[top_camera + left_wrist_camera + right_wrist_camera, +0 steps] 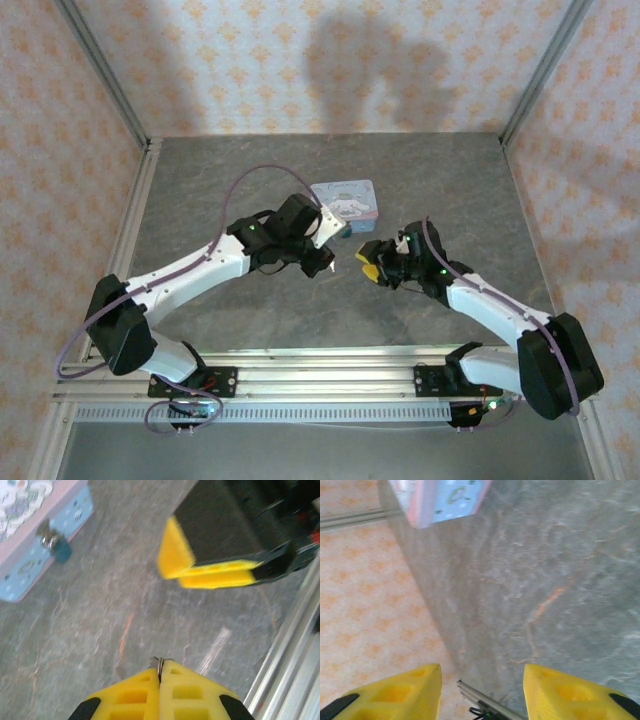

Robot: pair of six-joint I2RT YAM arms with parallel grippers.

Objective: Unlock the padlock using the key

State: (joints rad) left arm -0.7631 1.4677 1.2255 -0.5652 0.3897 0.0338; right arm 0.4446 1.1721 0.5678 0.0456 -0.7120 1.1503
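In your left wrist view the padlock (61,550) hangs against the tin's (22,577) side, and your left gripper (160,672) is clamped on the key (160,663), details too small to tell from above. Your right gripper (482,675) stands parted, empty, near the left one.

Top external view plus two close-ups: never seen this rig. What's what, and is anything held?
Two robot arms are bolted at the near edge of a grey table. The top view looks down from above and behind them; the other two come from cameras on each wrist, so the yellow fingers at the bottom are that arm's own gripper. On the table sits a pale-blue tin, with a small blue padlock hanging at its clasp. The left gripper is shut on a thin metal sliver, seemingly the key. The right gripper is open and empty.
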